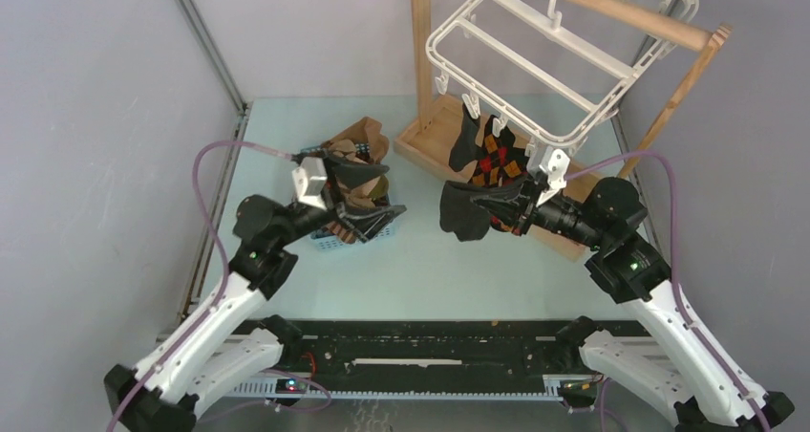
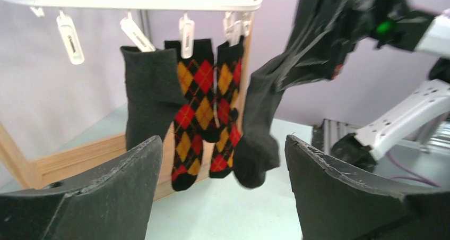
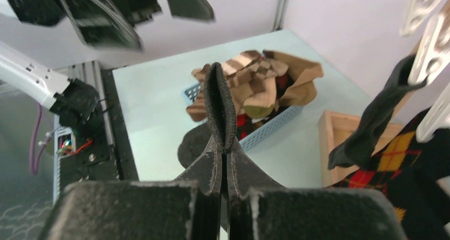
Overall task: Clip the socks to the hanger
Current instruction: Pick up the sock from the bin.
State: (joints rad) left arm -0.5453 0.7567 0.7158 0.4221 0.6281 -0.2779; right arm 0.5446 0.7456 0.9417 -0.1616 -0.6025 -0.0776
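At the table's [image 1: 430, 270] far right corner, the hanger [image 2: 132, 2] carries three clipped socks [image 2: 196, 107]. Just beside them, the right gripper [image 1: 504, 207] is clenched on a black sock [image 1: 461, 212]. The left gripper [image 1: 368, 200] hangs released over the basket [image 1: 330, 239].

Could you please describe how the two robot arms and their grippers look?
The left arm and the right arm have white links and black joints, each with a small green light. A thin purple cable loops along each. The left gripper and the right gripper each have two broad black fingers, and a white block sits behind them.
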